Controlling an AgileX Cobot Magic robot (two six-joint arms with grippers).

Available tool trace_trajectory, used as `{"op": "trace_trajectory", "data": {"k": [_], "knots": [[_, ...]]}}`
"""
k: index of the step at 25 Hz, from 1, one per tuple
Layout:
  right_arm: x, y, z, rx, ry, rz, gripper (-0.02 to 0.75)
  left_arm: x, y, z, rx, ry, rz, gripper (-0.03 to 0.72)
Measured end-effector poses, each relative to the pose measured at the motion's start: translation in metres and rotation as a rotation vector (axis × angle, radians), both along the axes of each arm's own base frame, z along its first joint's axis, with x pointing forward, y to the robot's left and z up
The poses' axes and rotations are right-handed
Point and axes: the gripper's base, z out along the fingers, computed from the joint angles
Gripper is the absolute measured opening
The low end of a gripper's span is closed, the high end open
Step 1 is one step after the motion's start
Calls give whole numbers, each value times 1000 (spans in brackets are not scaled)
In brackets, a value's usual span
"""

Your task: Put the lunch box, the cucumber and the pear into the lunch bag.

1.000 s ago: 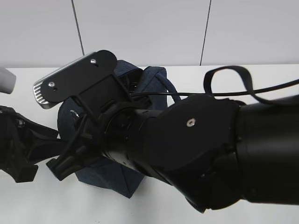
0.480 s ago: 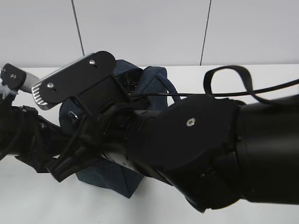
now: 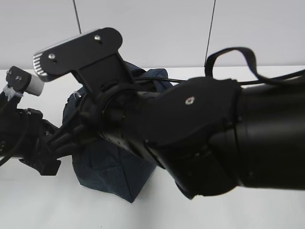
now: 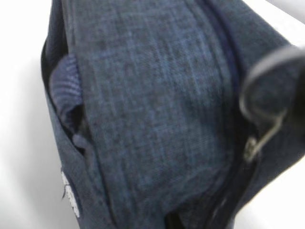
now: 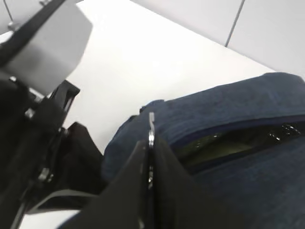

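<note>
The dark navy lunch bag stands on the white table, mostly behind my right arm. In the right wrist view my right gripper is shut on the bag's metal ring pull, at the end of the zipper slit. The slit gapes a little and something dark green and shiny shows inside. The bag fills the left wrist view, with the ring pull at the right; my left gripper's jaws do not show there. My left arm presses at the bag's left side. The lunch box and pear are hidden.
The white table runs back to a pale panelled wall. My right arm's cable loop arches above the arm. My left arm's grey camera housing sits close to the right gripper.
My left arm has come in from the left up against the bag's side. My right wrist has risen, and the bag's top has lifted with it.
</note>
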Motion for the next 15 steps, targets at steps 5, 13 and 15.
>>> {"op": "trace_trajectory", "data": {"k": [5,13,15], "knots": [[22,-9,15,46,44,-102,0,0,0,0,0,0,1,13],[58,-32,31,139,89,-192,0,1,0,0,-6,0,7,10],[73,-45,33,188,106,-193,0,1,0,1,-6,0,8,9]]}}
